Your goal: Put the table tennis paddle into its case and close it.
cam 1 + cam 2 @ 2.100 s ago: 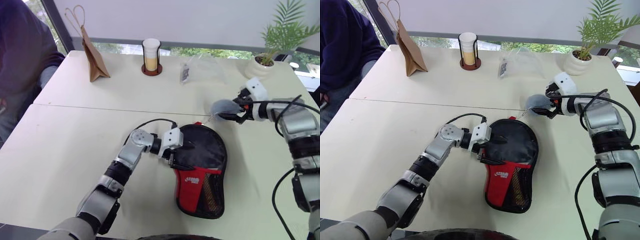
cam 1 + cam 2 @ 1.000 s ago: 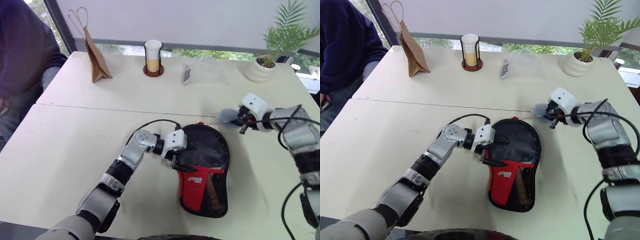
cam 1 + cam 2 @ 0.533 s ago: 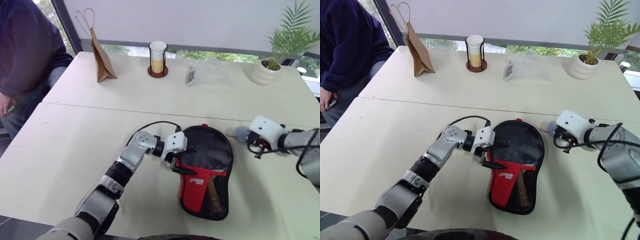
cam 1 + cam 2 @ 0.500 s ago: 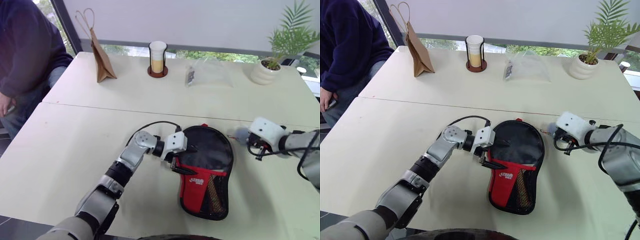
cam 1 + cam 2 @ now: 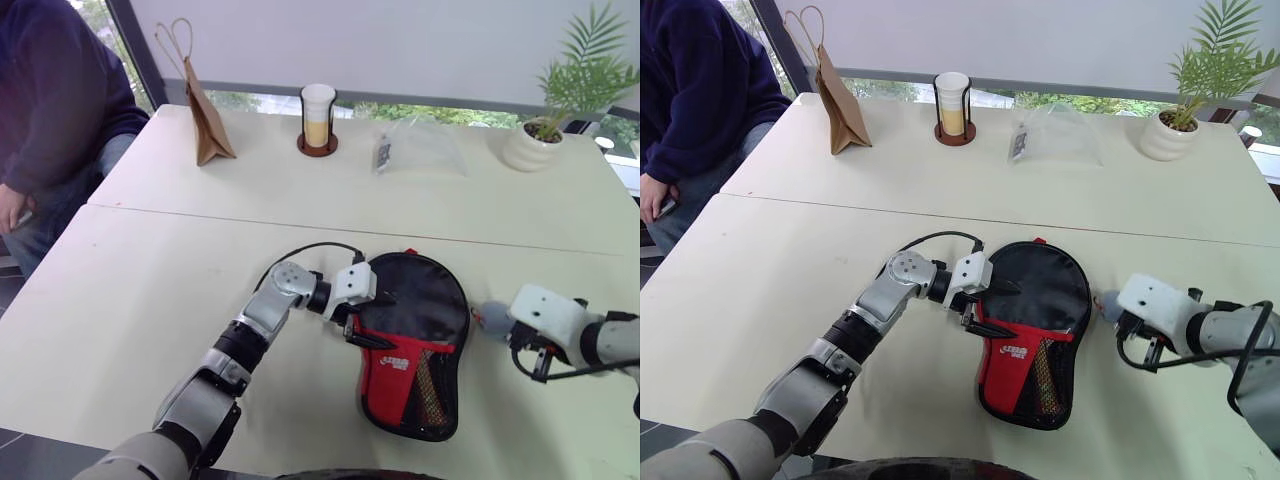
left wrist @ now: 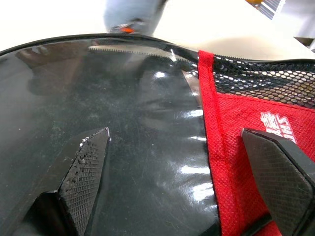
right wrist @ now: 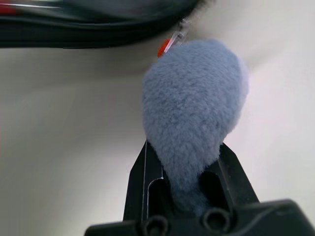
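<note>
Case [image 5: 415, 345] lying mid-counter [image 5: 150, 260], paddle apparently inside; left gripper [image 5: 368, 322] spread wide, pinning its left edge; right gripper [image 7: 184, 160] clamping fluffy zip-pull ball [image 7: 194, 105] just right; closure looking nearly finished.

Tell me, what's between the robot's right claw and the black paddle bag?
A grey fluffy ball, pinched in the right claw. The right wrist view shows it reaching toward the case, joined by a small red clip.
</note>
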{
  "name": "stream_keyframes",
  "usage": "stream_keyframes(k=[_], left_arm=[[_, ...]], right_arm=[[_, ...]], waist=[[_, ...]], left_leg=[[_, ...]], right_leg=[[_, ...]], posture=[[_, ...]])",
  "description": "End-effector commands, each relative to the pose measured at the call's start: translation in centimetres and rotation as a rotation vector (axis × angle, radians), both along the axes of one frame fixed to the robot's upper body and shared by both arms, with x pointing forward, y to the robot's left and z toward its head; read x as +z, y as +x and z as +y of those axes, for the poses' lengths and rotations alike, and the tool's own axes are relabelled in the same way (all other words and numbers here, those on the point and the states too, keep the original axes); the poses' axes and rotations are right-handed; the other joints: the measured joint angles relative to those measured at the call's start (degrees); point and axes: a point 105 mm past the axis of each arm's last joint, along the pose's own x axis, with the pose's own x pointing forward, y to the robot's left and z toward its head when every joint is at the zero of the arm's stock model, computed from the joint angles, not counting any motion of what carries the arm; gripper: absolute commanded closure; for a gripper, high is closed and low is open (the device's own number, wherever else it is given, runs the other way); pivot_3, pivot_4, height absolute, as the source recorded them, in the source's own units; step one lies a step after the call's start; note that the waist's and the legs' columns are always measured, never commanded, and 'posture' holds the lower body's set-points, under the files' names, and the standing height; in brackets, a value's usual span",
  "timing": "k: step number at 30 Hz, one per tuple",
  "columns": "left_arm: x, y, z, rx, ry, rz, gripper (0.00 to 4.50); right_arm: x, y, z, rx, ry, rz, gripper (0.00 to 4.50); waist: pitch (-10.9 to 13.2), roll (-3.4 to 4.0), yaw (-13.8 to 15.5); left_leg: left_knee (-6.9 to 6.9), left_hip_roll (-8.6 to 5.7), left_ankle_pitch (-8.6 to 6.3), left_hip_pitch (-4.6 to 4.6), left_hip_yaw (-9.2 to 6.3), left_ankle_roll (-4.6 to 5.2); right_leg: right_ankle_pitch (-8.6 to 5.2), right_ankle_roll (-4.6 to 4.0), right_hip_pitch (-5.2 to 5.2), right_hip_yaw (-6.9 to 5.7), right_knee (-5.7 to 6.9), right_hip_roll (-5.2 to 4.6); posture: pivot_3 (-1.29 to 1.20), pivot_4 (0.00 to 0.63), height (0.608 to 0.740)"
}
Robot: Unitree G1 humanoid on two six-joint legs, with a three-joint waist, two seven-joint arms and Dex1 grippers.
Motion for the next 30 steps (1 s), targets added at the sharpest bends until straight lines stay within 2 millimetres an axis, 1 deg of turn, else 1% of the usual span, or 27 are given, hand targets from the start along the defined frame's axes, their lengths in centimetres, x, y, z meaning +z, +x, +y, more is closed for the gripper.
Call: stream_keyframes(k=[1, 4, 8, 10, 13, 16, 22, 30], left_arm=[[-2.8, -0.3, 0.8, 0.036, 0.093, 0.085, 0.00], [-2.9, -0.2, 0.8, 0.042, 0.093, 0.085, 0.00], [-2.9, -0.1, 0.8, 0.045, 0.092, 0.084, 0.00], [-2.9, -0.1, 0.7, 0.048, 0.093, 0.082, 0.00], [-3.0, -0.1, 0.7, 0.051, 0.093, 0.080, 0.00], [-3.1, -0.1, 0.6, 0.052, 0.094, 0.079, 0.00], [-3.1, -0.1, 0.5, 0.054, 0.094, 0.077, 0.00], [-3.2, 0.0, 0.4, 0.070, 0.087, 0.081, 0.00]], right_arm=[[-0.7, -2.1, 2.1, 0.069, 0.054, 0.068, 4.49], [-1.0, -3.9, 3.4, 0.112, 0.075, 0.106, 4.49], [-1.2, -5.4, 4.4, 0.148, 0.086, 0.143, 4.49], [-1.3, -6.3, 5.0, 0.171, 0.094, 0.166, 4.49], [-1.4, -7.0, 5.4, 0.195, 0.095, 0.183, 4.49], [-1.4, -7.6, 5.6, 0.219, 0.088, 0.199, 4.49], [-1.5, -9.7, 5.3, 0.287, 0.058, 0.277, 4.49], [-1.7, -12.4, 5.3, 0.364, 0.055, 0.361, 4.49]], waist=[[0.0, -0.05, 0.0], [0.0, -0.07, -0.1], [0.0, -0.13, -0.4], [0.0, -0.15, -0.4], [0.0, -0.15, -0.4], [-0.1, -0.16, -0.3], [-0.1, -0.17, -0.2], [-0.1, -0.19, -0.2]], left_leg=[[-0.01, 0.00, 0.00, 0.02, 0.00, 0.00], [-0.03, 0.00, -0.01, 0.08, -0.02, 0.01], [-0.12, 0.02, -0.04, 0.47, -0.04, 0.07], [-0.12, 0.03, -0.06, 0.53, -0.20, 0.08], [-0.12, 0.03, -0.06, 0.53, -0.35, 0.07], [-0.12, 0.03, -0.06, 0.53, -0.40, 0.07], [-0.11, 0.02, -0.06, 0.52, -0.47, 0.06], [-0.12, 0.02, -0.06, 0.51, -0.53, 0.06]], right_leg=[[0.00, 0.00, 0.02, 0.00, -0.01, 0.01], [-0.01, 0.01, 0.08, 0.00, -0.03, 0.02], [-0.06, 0.07, 0.53, -0.01, -0.28, 0.04], [-0.09, 0.13, 0.73, -0.06, -0.48, 0.08], [-0.09, 0.13, 0.83, -0.08, -0.59, 0.11], [-0.09, 0.13, 0.87, -0.09, -0.64, 0.11], [-0.08, 0.14, 0.94, -0.10, -0.70, 0.11], [-0.09, 0.14, 0.97, -0.10, -0.76, 0.11]], posture=[[0.00, 0.150, 0.740], [0.00, 0.150, 0.740], [0.00, 0.150, 0.740], [0.00, 0.150, 0.740], [0.00, 0.150, 0.740], [0.00, 0.150, 0.740], [0.00, 0.150, 0.740], [0.00, 0.150, 0.740]])
